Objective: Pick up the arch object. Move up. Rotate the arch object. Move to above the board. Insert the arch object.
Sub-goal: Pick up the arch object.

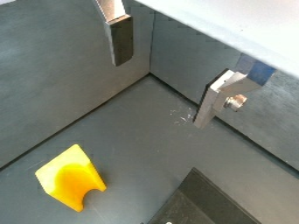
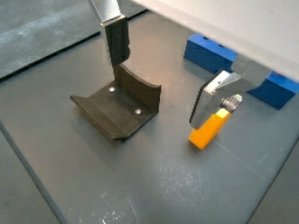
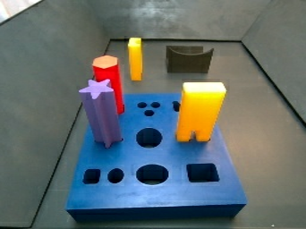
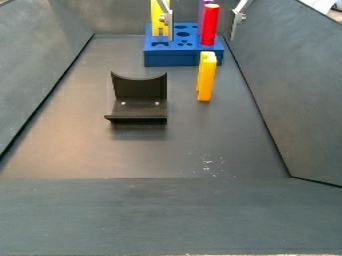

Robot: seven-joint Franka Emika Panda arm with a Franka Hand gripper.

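Note:
The arch object (image 2: 211,128) is a slim yellow-orange block standing upright on the grey floor, between the fixture and the board. A wrist view shows the curved notch in the arch object (image 1: 70,179). In both side views it is a narrow bar (image 3: 135,58) (image 4: 206,77). The board (image 3: 156,156) is a thick blue slab with several holes; it also shows as the board (image 4: 174,45) and the board (image 2: 233,66). My gripper (image 2: 158,92) hangs open above the floor, nothing between its fingers. One finger (image 2: 216,98) is beside the arch's top. The gripper (image 1: 163,93) points down at the floor.
The dark fixture (image 2: 117,109) (image 4: 136,98) stands next to the arch object; its edge shows as the fixture (image 1: 216,206). A red post (image 3: 106,76), a purple star post (image 3: 100,112) and a wide yellow block (image 3: 201,109) stand in the board. Grey walls (image 4: 40,70) enclose the floor.

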